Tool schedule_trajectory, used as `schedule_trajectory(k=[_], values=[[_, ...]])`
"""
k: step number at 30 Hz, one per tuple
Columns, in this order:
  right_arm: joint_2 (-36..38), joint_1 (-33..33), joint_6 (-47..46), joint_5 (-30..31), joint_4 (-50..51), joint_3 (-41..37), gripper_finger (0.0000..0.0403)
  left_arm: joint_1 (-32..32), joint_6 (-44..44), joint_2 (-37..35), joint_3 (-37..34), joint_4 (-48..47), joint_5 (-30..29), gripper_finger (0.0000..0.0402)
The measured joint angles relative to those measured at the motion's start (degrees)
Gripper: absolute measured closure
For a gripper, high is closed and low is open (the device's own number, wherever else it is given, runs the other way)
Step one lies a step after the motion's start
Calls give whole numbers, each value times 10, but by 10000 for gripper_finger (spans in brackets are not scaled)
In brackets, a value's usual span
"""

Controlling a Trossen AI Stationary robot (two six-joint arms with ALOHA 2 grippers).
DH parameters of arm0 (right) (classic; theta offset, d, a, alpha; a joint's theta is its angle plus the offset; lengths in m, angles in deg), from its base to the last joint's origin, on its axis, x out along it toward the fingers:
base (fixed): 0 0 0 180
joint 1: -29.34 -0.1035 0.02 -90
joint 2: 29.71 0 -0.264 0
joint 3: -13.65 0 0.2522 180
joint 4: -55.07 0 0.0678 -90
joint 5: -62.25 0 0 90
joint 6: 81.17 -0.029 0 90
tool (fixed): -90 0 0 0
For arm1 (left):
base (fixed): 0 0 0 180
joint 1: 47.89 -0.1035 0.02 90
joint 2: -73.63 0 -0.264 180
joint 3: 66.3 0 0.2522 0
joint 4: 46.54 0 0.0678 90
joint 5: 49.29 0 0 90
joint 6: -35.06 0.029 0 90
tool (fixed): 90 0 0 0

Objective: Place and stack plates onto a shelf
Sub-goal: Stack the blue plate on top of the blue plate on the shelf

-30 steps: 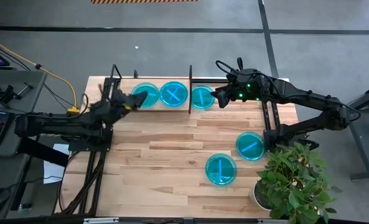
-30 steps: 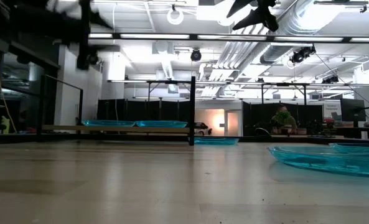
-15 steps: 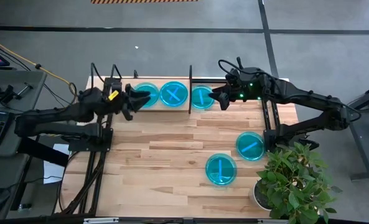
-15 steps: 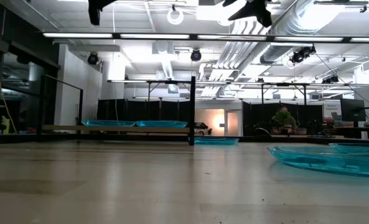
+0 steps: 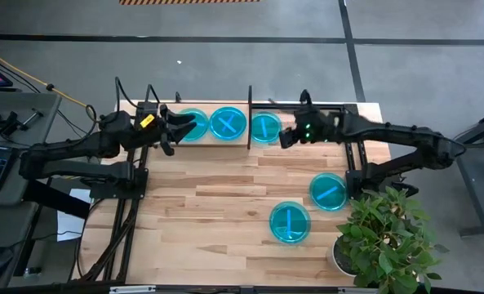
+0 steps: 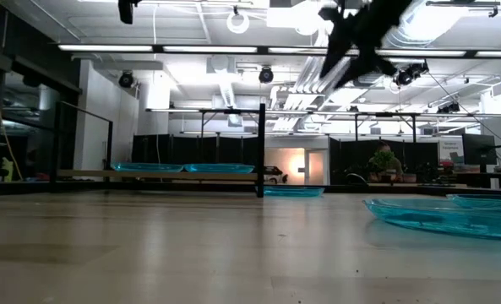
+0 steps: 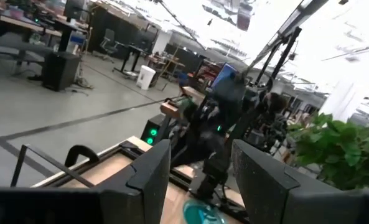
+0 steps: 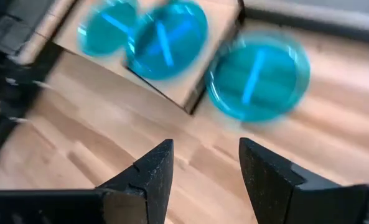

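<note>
Along the far edge of the light plank table (image 5: 225, 196), a flat wooden shelf (image 5: 213, 139) in a thin black rod frame carries three see-through cyan-blue round plastic plates (image 5: 228, 123), two of them stacked, left of its black upright divider (image 5: 250, 117). A fourth plate (image 5: 265, 127) lies just right of the divider; two more (image 5: 328, 192) sit near the table's right edge, six in all. The left gripper (image 5: 170, 133) and right gripper (image 5: 288, 136) hover, both with fingers spread and holding nothing.
</note>
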Motion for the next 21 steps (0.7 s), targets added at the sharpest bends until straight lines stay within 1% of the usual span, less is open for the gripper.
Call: schedule_trajectory(k=[3, 5, 8, 11, 16, 21], values=[[-17, 8, -49, 13, -44, -66, 236, 0, -10, 1, 0, -5, 0, 241], [-31, 30, -85, 27, -93, -103, 236, 0, -15, 0, 0, -6, -1, 241], [-63, 70, -115, 30, -169, -139, 236, 0, -15, 0, 0, -6, -1, 241], [-114, 102, -122, 27, -224, -143, 236, 0, -30, 0, 0, -6, -1, 241], [-214, 145, -109, 25, -231, -115, 236, 0, -44, 0, 0, -6, -2, 241], [-275, 168, -110, 18, -250, -103, 236, 0, -44, 0, 0, -6, -4, 241]])
